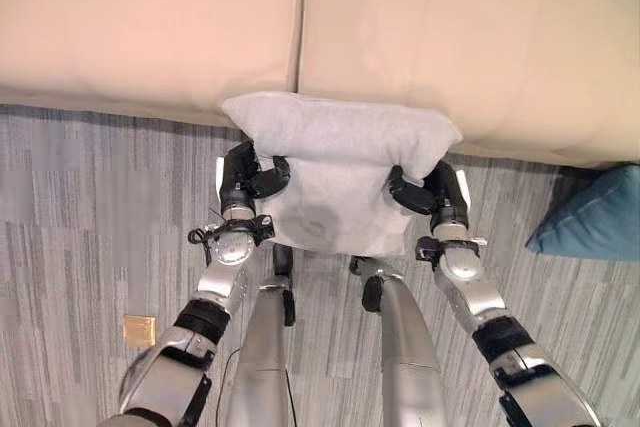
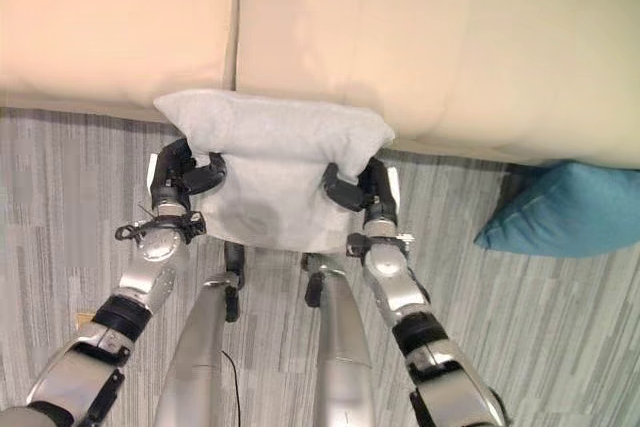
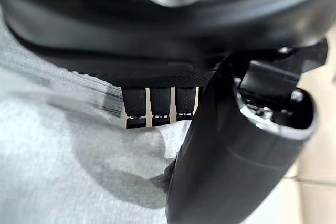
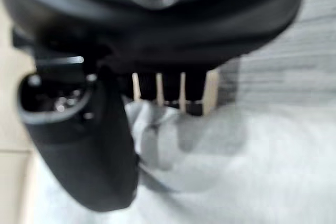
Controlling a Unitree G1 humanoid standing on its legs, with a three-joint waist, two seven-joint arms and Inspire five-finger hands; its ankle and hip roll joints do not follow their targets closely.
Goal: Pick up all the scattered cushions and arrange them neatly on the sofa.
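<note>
I hold a pale grey cushion (image 1: 335,162) up between both hands, just in front of the beige sofa (image 1: 150,27). Its top edge reaches the sofa's front edge. My left hand (image 1: 245,179) grips the cushion's left side, thumb curled over the front. My right hand (image 1: 425,187) grips the right side the same way. In the left wrist view the fingers (image 3: 152,103) go behind the grey cloth (image 3: 63,156) while the thumb (image 3: 226,150) presses on it. The right wrist view shows the thumb (image 4: 89,145) pinching the cloth (image 4: 236,171). A teal cushion (image 1: 595,217) lies on the floor at the right.
The sofa's two seat cushions meet at a seam (image 1: 298,17) above the held cushion. Grey striped carpet (image 1: 90,207) covers the floor. A small tan square (image 1: 139,330) lies on the carpet at the lower left.
</note>
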